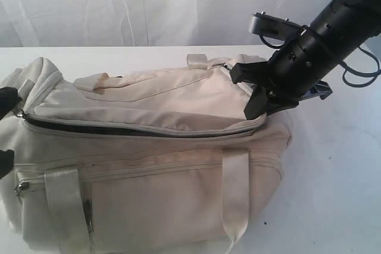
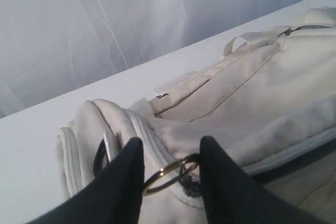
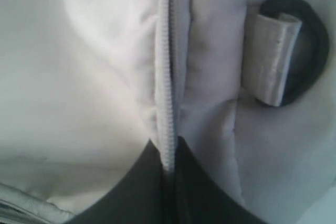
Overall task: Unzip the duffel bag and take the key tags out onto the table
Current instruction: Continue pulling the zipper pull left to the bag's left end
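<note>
Your grippers sat at opposite ends of the duffel bag.
Right gripper pinched its grey zipper; left gripper straddled a metal ring, grip unclear; dark tag unreadable.

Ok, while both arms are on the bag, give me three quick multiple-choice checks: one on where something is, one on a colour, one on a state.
1. Where is the right pincer?
A. On the top zipper of the duffel bag, at the end on the right of the exterior view
B. On the front strap
C. In the air, clear of the bag

2. What colour is the ring in the webbing loop in the right wrist view?
A. Red
B. Black
C. Yellow

3. How does the top zipper stand?
A. Shut end to end
B. Torn off
C. Open along most of the top

Answers: 1 A, its fingers are shut on the zipper there. 2 B, a dark ring passes through the pale loop. 3 C, a dark gap runs along the top in the exterior view.
</note>
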Controlling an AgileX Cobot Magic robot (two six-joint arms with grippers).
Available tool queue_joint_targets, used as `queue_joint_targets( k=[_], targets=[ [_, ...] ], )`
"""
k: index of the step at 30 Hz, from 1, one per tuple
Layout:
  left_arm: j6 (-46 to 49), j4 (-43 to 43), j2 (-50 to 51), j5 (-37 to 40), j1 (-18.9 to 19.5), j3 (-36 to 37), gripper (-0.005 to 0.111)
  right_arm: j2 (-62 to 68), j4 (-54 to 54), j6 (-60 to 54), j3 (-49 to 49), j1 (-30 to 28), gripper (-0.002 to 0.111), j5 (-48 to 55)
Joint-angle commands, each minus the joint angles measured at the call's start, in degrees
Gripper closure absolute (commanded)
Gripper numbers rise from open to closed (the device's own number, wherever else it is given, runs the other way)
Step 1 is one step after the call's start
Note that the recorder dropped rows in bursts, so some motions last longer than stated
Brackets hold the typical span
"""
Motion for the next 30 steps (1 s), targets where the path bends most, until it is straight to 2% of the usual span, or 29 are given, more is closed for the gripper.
queue_joint_targets(
  k=[1, 11, 20, 24, 28, 30],
  targets=[
    [-2.6, -1.1, -0.7, 2.9, -0.2, -0.7, 0.107, -0.1, -0.2, -0.9, 0.2, -0.2, 0.108, -0.7],
    [-21.4, -1.1, -0.8, 17.5, -0.2, 7.2, 0.107, -0.1, 0.1, -0.9, 0.2, -0.2, 0.108, -0.3],
    [-24.1, -1.1, -0.8, 20.5, -0.2, 7.3, 0.107, -0.1, 0.2, -0.9, 0.2, -0.2, 0.108, 0.2],
    [-22.3, -1.1, -0.8, 18.9, -0.1, 7.3, 0.107, -0.1, 0.2, -1.0, 0.2, -0.2, 0.108, 0.5],
    [-19.2, -1.1, -0.8, 10.7, -0.1, 7.3, 0.107, -0.1, 1.7, -3.1, 0.2, -0.2, 0.108, 0.1],
    [-17.8, -1.1, -0.8, 9.9, -0.1, 7.3, 0.107, -0.1, 4.5, -5.6, 0.2, -0.2, 0.106, -0.1]
  ],
)
